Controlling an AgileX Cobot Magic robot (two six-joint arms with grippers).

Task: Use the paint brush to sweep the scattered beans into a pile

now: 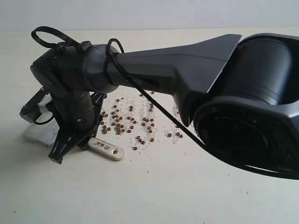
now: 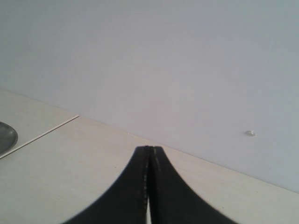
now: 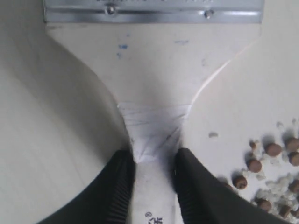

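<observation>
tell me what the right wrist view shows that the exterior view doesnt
Only the right wrist view: the silver metal band of the paint brush up close, faint blue marks on its handle, and the right gripper with its jaws pinching the narrow handle neck.
Only the exterior view: the right arm stretched across the scene, the handle's far end lying on the table, and the wider spread of beans.
Both: the brush, and beans with pale grit beside it.

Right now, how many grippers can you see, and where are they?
2. The right gripper clamps the paint brush by its handle beside the beans; the left gripper, shut and empty, is apart above the table.
</observation>
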